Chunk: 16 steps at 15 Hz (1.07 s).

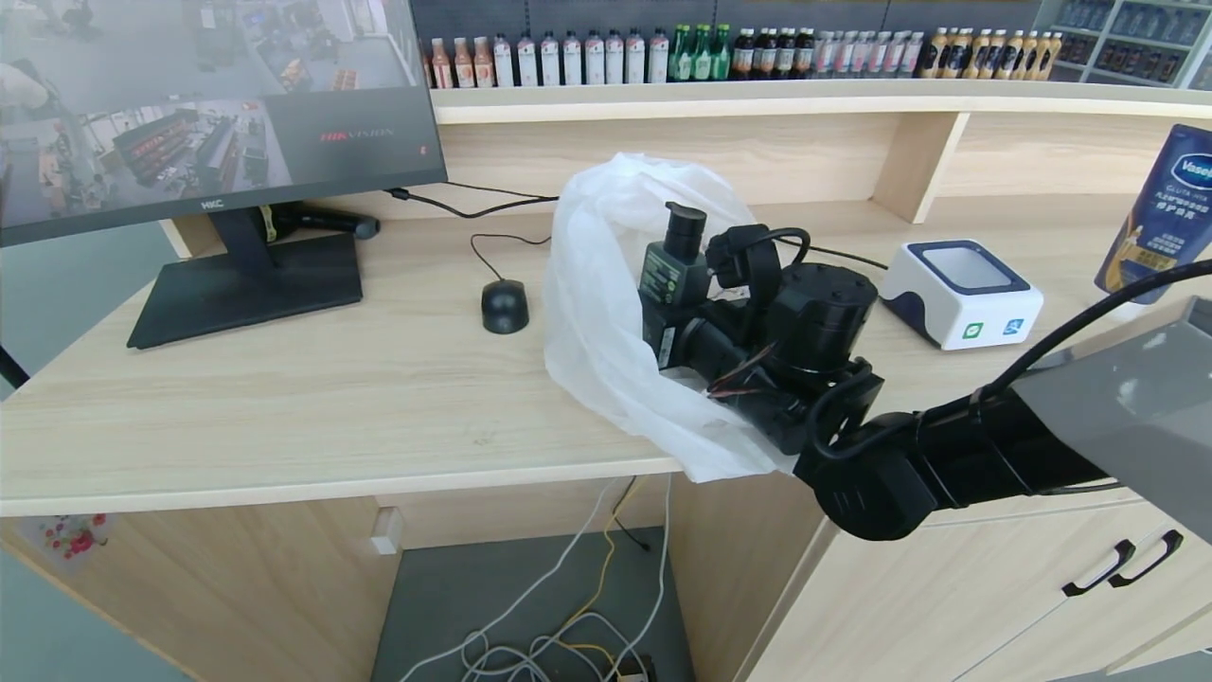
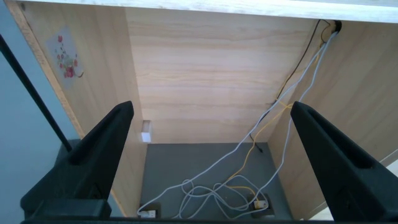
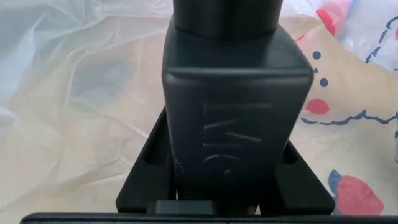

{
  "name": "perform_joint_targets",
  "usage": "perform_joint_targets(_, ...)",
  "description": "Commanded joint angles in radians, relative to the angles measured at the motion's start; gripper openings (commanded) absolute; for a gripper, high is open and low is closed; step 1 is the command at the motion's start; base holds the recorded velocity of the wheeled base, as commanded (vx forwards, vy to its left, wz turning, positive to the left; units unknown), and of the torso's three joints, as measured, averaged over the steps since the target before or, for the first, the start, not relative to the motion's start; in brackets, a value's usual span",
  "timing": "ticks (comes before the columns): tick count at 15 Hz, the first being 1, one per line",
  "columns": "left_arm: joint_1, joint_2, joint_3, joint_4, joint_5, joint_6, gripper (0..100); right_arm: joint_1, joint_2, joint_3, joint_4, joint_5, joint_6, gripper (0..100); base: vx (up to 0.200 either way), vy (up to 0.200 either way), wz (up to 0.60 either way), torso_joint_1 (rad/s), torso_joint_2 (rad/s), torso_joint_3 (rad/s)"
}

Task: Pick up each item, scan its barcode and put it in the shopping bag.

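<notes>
The white plastic shopping bag (image 1: 606, 284) stands on the wooden counter (image 1: 284, 398), open toward my right arm. My right gripper (image 1: 678, 317) is shut on a dark square bottle with a black cap (image 1: 674, 258), held upright in the mouth of the bag. In the right wrist view the dark bottle (image 3: 233, 112) sits between the fingers of the right gripper (image 3: 227, 186), with thin bag film (image 3: 74, 93) around it and a patterned packet (image 3: 348, 130) lying behind it inside the bag. My left gripper (image 2: 211, 155) hangs open and holds nothing, below the counter's edge, facing the knee space.
A white barcode scanner (image 1: 961, 289) sits right of the bag. A monitor (image 1: 189, 114) and a black mouse (image 1: 504, 305) are on the counter's left part. A blue bottle (image 1: 1160, 218) stands at far right. Loose cables (image 2: 230, 186) lie on the floor under the counter.
</notes>
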Motion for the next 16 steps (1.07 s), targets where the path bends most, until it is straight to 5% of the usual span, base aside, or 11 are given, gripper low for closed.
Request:
perform_joint_targets(1, 0.000, 0.000, 0.000, 0.000, 0.000, 0.000, 100, 0.000, 0.000, 0.025, 0.001, -0.001, -0.001, 0, 0.000, 0.000, 0.00, 0.000, 0.00, 0.000)
perform_joint_targets(13, 0.000, 0.000, 0.000, 0.000, 0.000, 0.000, 100, -0.006, 0.000, 0.030, -0.002, -0.001, 0.001, 0, 0.000, 0.000, 0.00, 0.000, 0.00, 0.000)
perform_joint_targets(14, 0.000, 0.000, 0.000, 0.000, 0.000, 0.000, 100, -0.006, 0.000, 0.030, -0.006, -0.001, 0.002, 100, 0.000, 0.000, 0.00, 0.000, 0.00, 0.000)
perform_joint_targets(16, 0.000, 0.000, 0.000, 0.000, 0.000, 0.000, 100, -0.013, 0.002, 0.034, -0.036, 0.002, 0.005, 100, 0.000, 0.000, 0.00, 0.000, 0.00, 0.000)
